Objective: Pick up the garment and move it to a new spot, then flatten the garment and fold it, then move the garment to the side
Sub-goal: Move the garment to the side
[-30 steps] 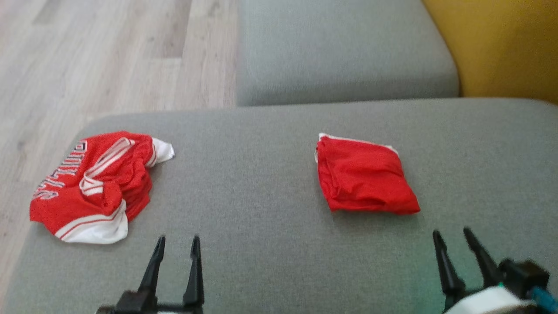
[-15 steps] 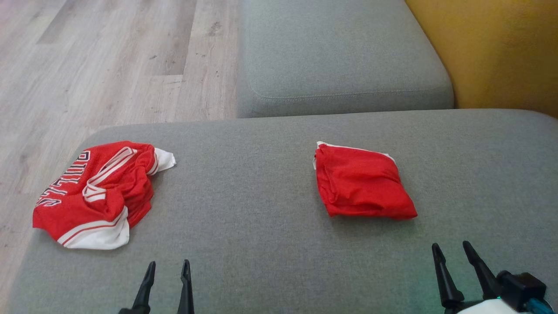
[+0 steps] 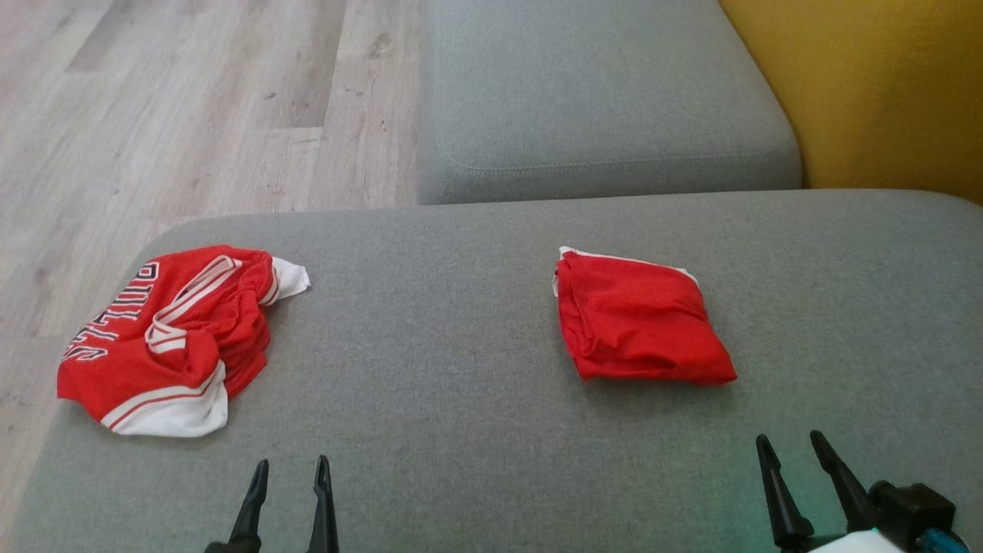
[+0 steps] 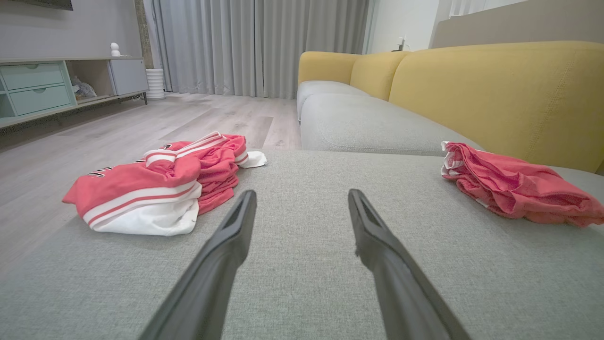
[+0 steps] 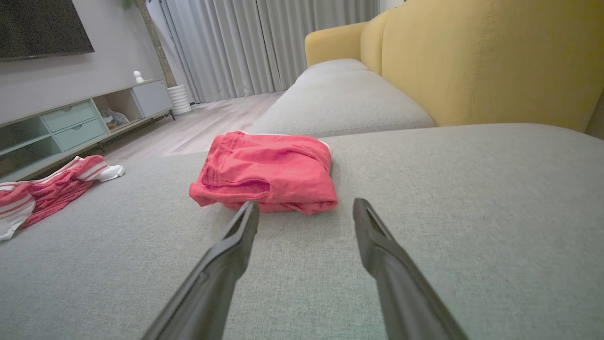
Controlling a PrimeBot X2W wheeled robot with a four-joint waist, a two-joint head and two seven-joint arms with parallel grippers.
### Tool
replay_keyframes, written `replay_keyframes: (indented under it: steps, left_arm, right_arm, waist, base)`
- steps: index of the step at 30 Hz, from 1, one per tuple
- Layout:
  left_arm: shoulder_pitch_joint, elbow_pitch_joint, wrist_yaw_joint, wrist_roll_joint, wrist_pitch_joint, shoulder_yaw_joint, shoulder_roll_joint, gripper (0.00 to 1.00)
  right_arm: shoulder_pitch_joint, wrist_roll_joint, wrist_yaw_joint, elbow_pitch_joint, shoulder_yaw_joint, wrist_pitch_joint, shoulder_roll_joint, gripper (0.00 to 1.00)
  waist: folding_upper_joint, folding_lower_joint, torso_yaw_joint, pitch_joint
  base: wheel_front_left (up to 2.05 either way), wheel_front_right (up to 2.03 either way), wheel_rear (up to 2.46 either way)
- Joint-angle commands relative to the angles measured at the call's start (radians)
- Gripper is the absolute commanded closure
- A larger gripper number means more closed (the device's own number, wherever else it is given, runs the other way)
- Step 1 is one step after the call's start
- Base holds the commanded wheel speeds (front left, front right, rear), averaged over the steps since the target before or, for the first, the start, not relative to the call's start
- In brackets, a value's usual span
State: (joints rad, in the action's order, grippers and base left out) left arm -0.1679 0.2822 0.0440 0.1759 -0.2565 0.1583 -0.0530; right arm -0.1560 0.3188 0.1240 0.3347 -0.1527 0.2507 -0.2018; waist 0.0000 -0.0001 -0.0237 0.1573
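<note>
A crumpled red garment (image 3: 169,338) with white trim and lettering lies at the left end of the grey seat cushion (image 3: 461,322), near its edge. A second red garment (image 3: 637,322) lies folded into a compact square right of centre. My left gripper (image 3: 292,462) is open and empty at the bottom edge, to the right of and nearer than the crumpled garment (image 4: 160,189). My right gripper (image 3: 788,436) is open and empty, just short of the folded garment (image 5: 269,172). Both grippers (image 4: 302,193) (image 5: 306,203) hover low over bare cushion.
A second grey cushion (image 3: 599,100) adjoins at the back. A yellow backrest (image 3: 883,92) rises at the right. Wooden floor (image 3: 192,115) lies beyond the cushion's left edge. A low cabinet (image 4: 47,89) stands across the room. Bare cushion separates the two garments.
The head camera has tilted, so the whole picture sits a little lower. My left gripper has drawn back toward the bottom edge. Both garments lie where they were.
</note>
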Motion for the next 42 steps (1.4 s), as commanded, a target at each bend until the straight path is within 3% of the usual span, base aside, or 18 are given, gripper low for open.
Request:
replay_keyframes:
  steps: [1, 7, 19, 27, 32, 34, 35, 36, 37, 38, 42]
  left_arm:
    - [0.059, -0.031, 0.006, -0.006, -0.005, -0.038, 0.003, 0.00]
    - [0.071, -0.051, 0.011, -0.018, -0.005, -0.024, 0.003, 0.00]
    - [0.135, -0.113, 0.013, -0.036, -0.005, 0.048, 0.003, 0.00]
    - [0.218, -0.153, 0.016, -0.046, -0.005, 0.084, 0.003, 0.00]
    - [0.259, -0.151, 0.018, -0.044, -0.005, 0.100, 0.003, 0.00]
    - [0.265, -0.150, 0.019, -0.043, -0.005, 0.102, 0.003, 0.00]
    - [0.274, -0.150, 0.023, -0.040, -0.005, 0.103, 0.003, 0.00]
    - [0.274, -0.150, 0.023, -0.040, -0.005, 0.103, 0.003, 0.00]
    - [0.276, -0.151, 0.025, -0.039, -0.005, 0.102, 0.003, 0.00]
    - [0.277, -0.152, 0.027, -0.038, -0.005, 0.100, 0.003, 0.00]
    - [0.274, -0.159, 0.029, -0.041, -0.005, 0.082, 0.003, 0.00]
  right_arm:
    - [0.036, 0.010, 0.007, -0.017, -0.021, 0.011, -0.020, 0.00]
    - [0.090, 0.037, 0.007, 0.024, -0.020, 0.011, -0.049, 0.00]
    - [0.346, 0.150, 0.007, 0.162, -0.024, -0.008, -0.136, 0.00]
    - [0.587, 0.329, 0.007, 0.299, -0.111, -0.189, -0.174, 0.00]
    - [0.662, 0.427, 0.007, 0.407, -0.183, -0.325, -0.161, 0.00]
    - [0.666, 0.446, 0.007, 0.422, -0.197, -0.351, -0.155, 0.05]
    - [0.668, 0.483, 0.007, 0.435, -0.230, -0.393, -0.145, 0.28]
    - [0.668, 0.483, 0.007, 0.435, -0.230, -0.393, -0.145, 0.28]
    - [0.669, 0.499, 0.007, 0.431, -0.245, -0.401, -0.144, 0.60]
    - [0.670, 0.513, 0.007, 0.423, -0.257, -0.398, -0.147, 1.00]
    - [0.684, 0.510, 0.007, 0.406, -0.320, -0.368, -0.198, 1.00]
  waist:
    - [0.0000, 0.0001, 0.000, -0.005]
    - [0.0000, 0.0001, -0.007, -0.051]
    - [0.0000, 0.0001, -0.054, -0.200]
    - [0.0000, 0.0001, -0.070, -0.328]
    - [0.0000, 0.0001, -0.083, -0.367]
    - [0.0000, 0.0001, -0.085, -0.371]
    - [0.0000, 0.0001, -0.086, -0.378]
    - [0.0000, 0.0001, -0.086, -0.378]
    - [0.0000, 0.0001, -0.085, -0.381]
    - [0.0000, 0.0001, -0.082, -0.384]
    - [0.0000, 0.0001, -0.055, -0.398]
  base:
    - [0.00, 0.00, 0.00]
    - [0.00, 0.00, 0.00]
    - [0.00, 0.00, 0.00]
    - [0.00, 0.00, 0.00]
    - [0.00, 0.00, 0.00]
    - [0.00, 0.00, 0.00]
    - [0.00, 0.00, 0.00]
    - [0.00, 0.00, 0.00]
    - [0.00, 0.00, 0.00]
    - [0.00, 0.00, 0.00]
    - [0.00, 0.00, 0.00]
